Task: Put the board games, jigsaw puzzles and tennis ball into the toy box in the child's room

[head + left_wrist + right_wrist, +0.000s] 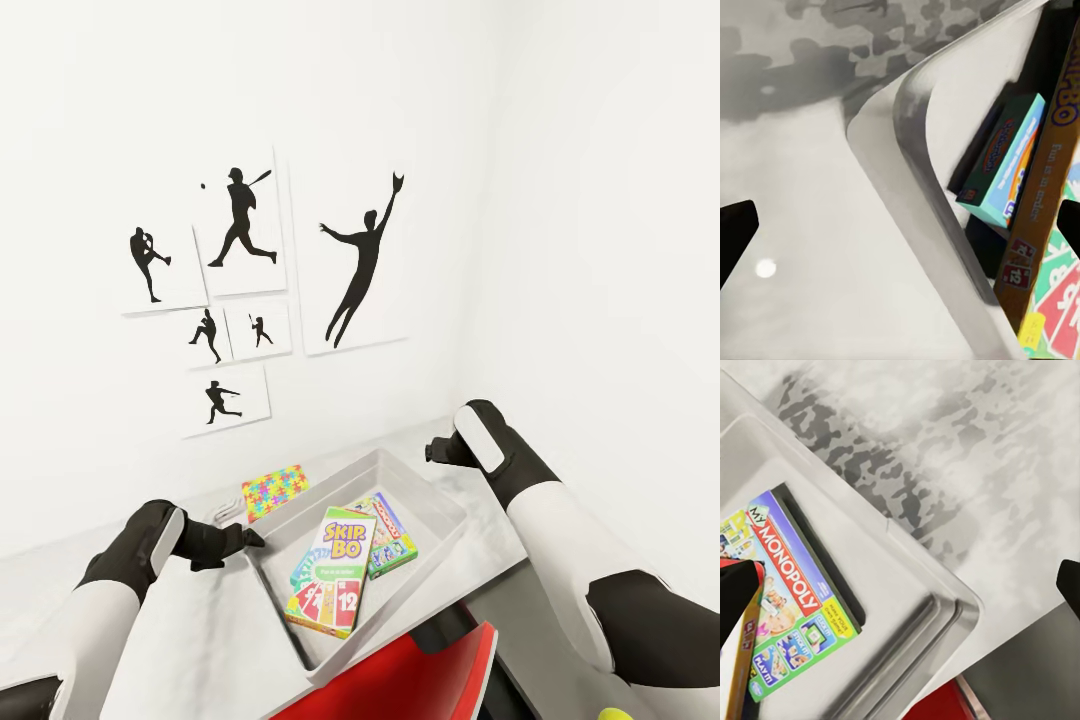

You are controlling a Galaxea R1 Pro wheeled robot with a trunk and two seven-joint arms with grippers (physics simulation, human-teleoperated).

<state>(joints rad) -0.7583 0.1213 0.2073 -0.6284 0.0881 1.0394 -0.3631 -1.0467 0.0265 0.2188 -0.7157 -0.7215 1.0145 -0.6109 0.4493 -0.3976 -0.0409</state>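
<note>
The toy box (432, 498) stands on the table (150, 620) below the baseball pictures. Inside it lie three board games: the Skip-Bo box (336, 572) on top, a green-edged Monopoly box (396, 540) beside it, and a blue box (302, 572) partly under the Skip-Bo. A jigsaw puzzle (273, 490) lies flat on the table just behind the box. A sliver of the tennis ball (615, 714) shows at the bottom edge. My left gripper (240, 540) is open at the box's left rim (907, 142). My right gripper (435, 452) is open above the far right corner (945, 592).
A red chair (410, 675) stands against the table's front, right under the toy box. A lower dark grey section (530, 640) runs to the right. White walls close the corner behind and to the right.
</note>
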